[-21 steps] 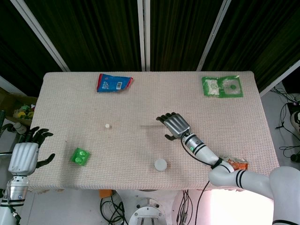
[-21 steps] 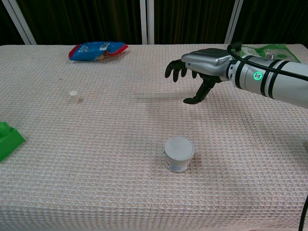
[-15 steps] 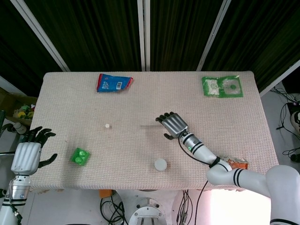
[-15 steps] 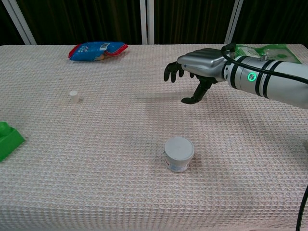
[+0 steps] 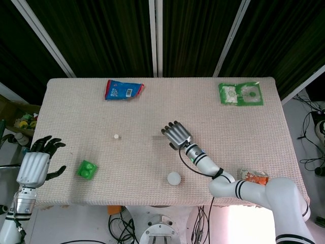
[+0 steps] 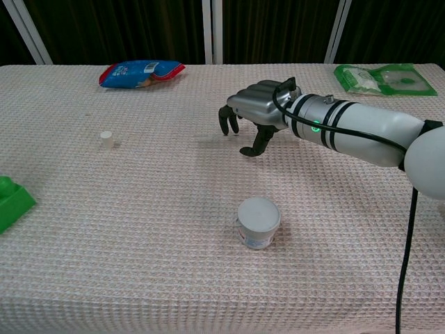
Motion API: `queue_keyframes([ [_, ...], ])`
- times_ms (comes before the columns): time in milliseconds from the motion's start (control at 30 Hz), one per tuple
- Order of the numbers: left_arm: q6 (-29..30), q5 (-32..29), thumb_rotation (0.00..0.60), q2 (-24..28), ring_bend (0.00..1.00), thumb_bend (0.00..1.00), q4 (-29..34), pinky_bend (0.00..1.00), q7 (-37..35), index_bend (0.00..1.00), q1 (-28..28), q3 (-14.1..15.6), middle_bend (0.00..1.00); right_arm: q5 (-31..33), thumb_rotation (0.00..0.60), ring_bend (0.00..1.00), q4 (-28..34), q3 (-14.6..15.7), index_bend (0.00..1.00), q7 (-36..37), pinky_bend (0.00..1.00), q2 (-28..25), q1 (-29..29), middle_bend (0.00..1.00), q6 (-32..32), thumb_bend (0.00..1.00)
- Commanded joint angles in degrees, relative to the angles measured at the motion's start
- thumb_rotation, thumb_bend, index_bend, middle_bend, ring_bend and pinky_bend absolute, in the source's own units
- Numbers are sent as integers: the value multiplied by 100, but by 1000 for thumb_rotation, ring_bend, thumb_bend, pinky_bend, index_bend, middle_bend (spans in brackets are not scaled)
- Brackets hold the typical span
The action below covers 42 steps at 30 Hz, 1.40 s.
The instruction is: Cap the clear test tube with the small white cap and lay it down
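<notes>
The clear test tube (image 6: 208,142) lies flat near the table's middle as a faint streak, also dimly seen in the head view (image 5: 157,136). Its right end is hidden under my right hand (image 6: 252,115) (image 5: 176,135). That hand hovers palm down, fingers curved toward the cloth and thumb apart, with nothing visibly in its grasp. The small white cap (image 6: 106,138) (image 5: 116,136) stands alone well to the left of the tube. My left hand (image 5: 36,163) hangs off the table's left edge with fingers spread, holding nothing.
A white round jar (image 6: 259,222) stands in front of the right hand. A green block (image 5: 87,169) sits front left, a blue snack bag (image 5: 123,90) back left, a green packet (image 5: 240,94) back right, an orange packet (image 5: 254,177) at the front right edge.
My right hand has slid left along the table and now covers the tube's right end. The left hand shifted slightly beside the table.
</notes>
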<state>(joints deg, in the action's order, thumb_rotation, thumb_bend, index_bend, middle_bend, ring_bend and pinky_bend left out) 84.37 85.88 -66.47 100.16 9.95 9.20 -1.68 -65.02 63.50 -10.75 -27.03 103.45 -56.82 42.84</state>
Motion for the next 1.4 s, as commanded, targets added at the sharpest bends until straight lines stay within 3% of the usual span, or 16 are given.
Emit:
queue_keyframes([
  [33, 10, -9, 600, 0, 117, 180, -16, 161, -33, 306, -18, -6, 217, 16, 600, 253, -108, -13, 389, -50, 364, 87, -15, 400, 85, 321],
  [967, 39, 62, 600, 4, 117, 180, -187, 158, -279, 306, -131, -9, 209, 96, 600, 334, -624, -89, 506, -55, 399, 470, -46, 501, 186, 330],
  [1400, -74, 72, 600, 47, 117, 180, -204, 158, -364, 305, -93, -19, 208, -310, 600, 443, -838, -58, 665, 447, 469, 559, 24, 633, 416, 427],
])
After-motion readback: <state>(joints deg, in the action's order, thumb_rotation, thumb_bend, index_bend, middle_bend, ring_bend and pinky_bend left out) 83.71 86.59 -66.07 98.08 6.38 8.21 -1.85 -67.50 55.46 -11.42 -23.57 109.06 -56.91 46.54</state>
